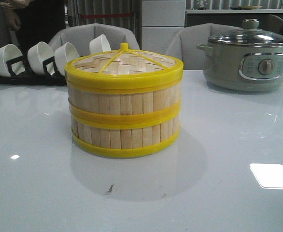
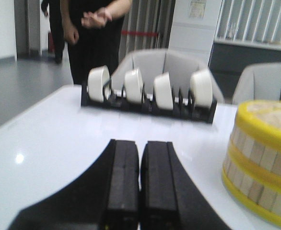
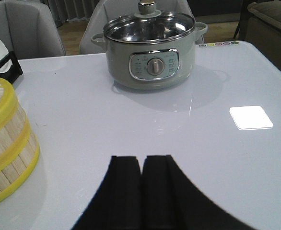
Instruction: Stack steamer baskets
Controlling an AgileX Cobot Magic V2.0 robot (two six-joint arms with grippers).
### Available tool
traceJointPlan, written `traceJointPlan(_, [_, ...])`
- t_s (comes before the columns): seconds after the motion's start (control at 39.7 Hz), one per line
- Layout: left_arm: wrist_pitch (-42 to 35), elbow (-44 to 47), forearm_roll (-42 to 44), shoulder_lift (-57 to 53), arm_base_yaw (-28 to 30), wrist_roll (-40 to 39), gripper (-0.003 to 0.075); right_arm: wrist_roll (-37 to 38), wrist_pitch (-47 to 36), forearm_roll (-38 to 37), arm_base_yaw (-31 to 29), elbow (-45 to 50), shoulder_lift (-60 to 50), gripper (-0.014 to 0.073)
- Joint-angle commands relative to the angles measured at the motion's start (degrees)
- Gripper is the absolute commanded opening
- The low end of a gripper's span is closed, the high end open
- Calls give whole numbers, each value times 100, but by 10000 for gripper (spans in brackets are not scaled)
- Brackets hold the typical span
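Two bamboo steamer baskets stand stacked at the table's middle: the upper basket (image 1: 124, 99) sits squarely on the lower basket (image 1: 124, 135). The woven lid (image 1: 124, 63) with yellow rim rests on top. The stack also shows in the left wrist view (image 2: 260, 163) and in the right wrist view (image 3: 6, 153). My left gripper (image 2: 140, 143) is shut and empty, apart from the stack on its right side. My right gripper (image 3: 142, 159) is shut and empty, apart from the stack on its left side. Neither gripper shows in the front view.
A grey-green electric pot (image 1: 247, 60) with glass lid stands at the back right. A black rack (image 1: 23, 70) with several white bowls stands at the back left. Grey chairs stand behind the table. A person (image 2: 95, 38) stands beyond the rack.
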Motion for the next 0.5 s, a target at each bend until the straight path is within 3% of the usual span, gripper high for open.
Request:
traceJointPlan(0.0, [-382,3,-68,-89,2,-37,95,-69,-504,-33,-32,-167,31,55])
traceJointPlan(0.48, [-323,3,49,-78,2,-37,95,-69,-504,-33,-32,-167,31,55])
